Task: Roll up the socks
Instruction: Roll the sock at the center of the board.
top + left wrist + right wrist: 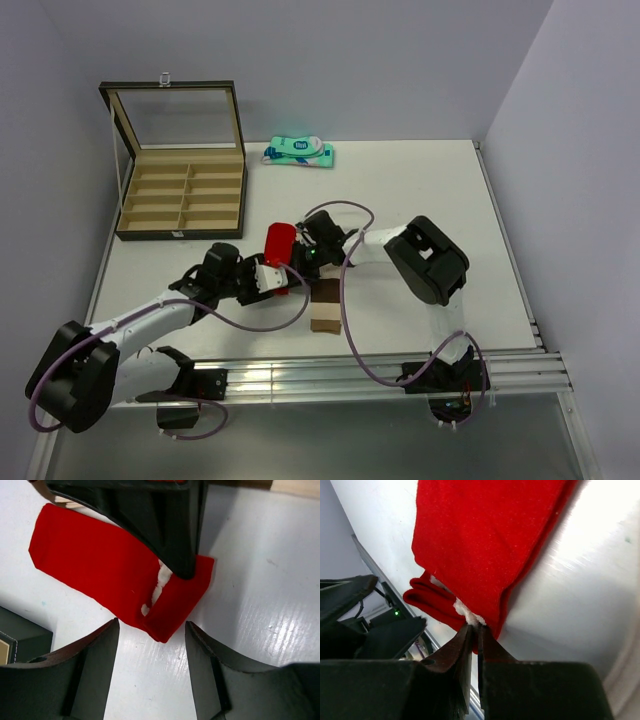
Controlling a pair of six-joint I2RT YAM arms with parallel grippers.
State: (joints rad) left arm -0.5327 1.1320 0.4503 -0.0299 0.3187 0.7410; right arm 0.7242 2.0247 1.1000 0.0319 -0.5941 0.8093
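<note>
right claw [476,628]: shut tight on the folded edge of the red fabric sock [485,540]. I see a white tuft right at the pinch.
left claw [151,629]: jaws spread and gripping nothing. One corner of the red sock points into the gap between its fingers [100,645].
claw spacing: the two are close together and face each other across the sock's end. The right claw's dark finger presses onto the fabric in my left wrist view.
red sock position: mid-worktop, lying mostly flat on the white worktop [420,190]. Extra layers are bunched where the right claw pinches.
second sock: the cream fabric sock with brown bands [325,306] lies flat toward the near edge, just beside the right claw. I can't tell if it touches the red one.
far side: the teal-and-white flat packet [298,152] is by the back wall, well apart from the socks.
far left: the dark compartment box [180,234] has its lid standing up.
</note>
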